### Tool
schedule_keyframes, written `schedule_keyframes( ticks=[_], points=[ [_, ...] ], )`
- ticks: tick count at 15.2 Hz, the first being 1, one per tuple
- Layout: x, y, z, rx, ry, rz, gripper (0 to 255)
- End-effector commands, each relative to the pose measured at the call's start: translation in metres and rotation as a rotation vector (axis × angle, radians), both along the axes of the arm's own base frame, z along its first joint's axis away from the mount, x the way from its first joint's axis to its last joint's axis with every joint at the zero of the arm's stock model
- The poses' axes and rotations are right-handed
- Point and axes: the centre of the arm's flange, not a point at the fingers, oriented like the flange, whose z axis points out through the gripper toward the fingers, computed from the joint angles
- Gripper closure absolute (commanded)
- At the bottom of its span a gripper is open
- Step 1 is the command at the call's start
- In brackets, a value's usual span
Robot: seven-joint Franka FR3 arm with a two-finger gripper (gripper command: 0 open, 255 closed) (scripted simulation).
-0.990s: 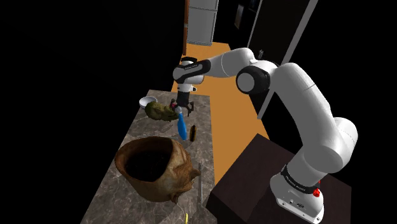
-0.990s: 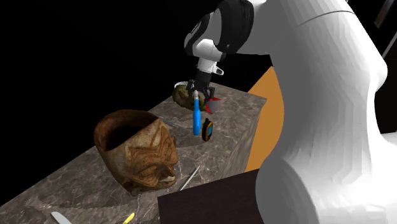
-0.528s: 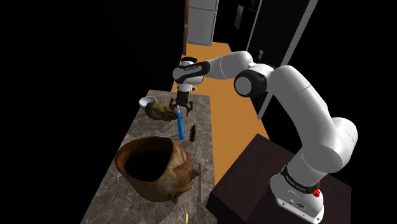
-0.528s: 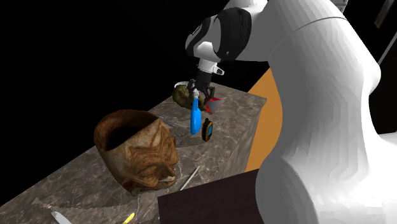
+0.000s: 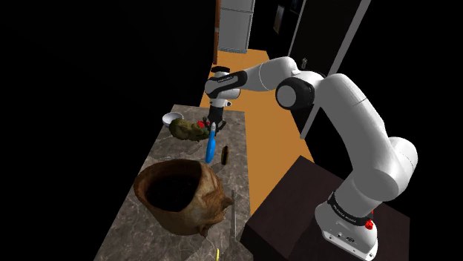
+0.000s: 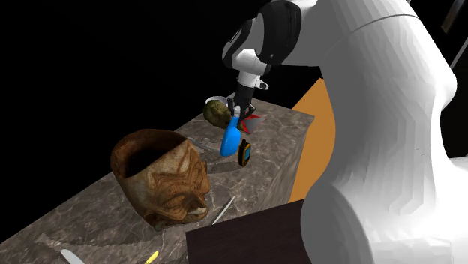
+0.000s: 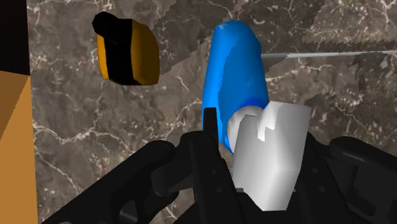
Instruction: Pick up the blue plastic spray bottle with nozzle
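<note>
**Shoulder view.** The gripper (image 5: 214,117) is clamped on the nozzle end of the blue spray bottle (image 5: 211,146). The bottle hangs below it over the far part of the marble counter (image 5: 169,154). An olive-green lump (image 5: 188,130) lies just to the shoulder view's left of the bottle. A small orange-and-black object (image 5: 225,155) lies just to its right. The brown face-shaped pot (image 5: 180,196) stands nearer, well apart.

**Second exterior view.** The bottle body slants off vertical, with its base swung toward this view's left. It appears clear of the counter.

**Wrist view.** The fingers (image 7: 197,159) close on the white nozzle head (image 7: 270,149). The blue body extends away beyond them.

**Hazards.**
- The hold is at one end only, so the hanging body may pivot or slide out during a fast lift.
- A sideways move at this height could knock the base against the lump or the orange-and-black object.
</note>
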Motion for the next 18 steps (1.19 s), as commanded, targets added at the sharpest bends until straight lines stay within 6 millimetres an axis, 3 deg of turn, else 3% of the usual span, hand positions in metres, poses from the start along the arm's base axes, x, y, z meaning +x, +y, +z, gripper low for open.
schedule_keyframes(
  ticks=[1,2,3,18],
  points=[
    [-0.027,0.006,-0.071,0.022,0.112,0.008,255],
    [-0.037,0.007,-0.07,0.021,0.113,0.01,255],
    [-0.013,0.025,-0.065,0.021,0.116,0.009,255],
    [-0.013,0.025,0.014,0.021,0.116,0.009,255]
  ],
)
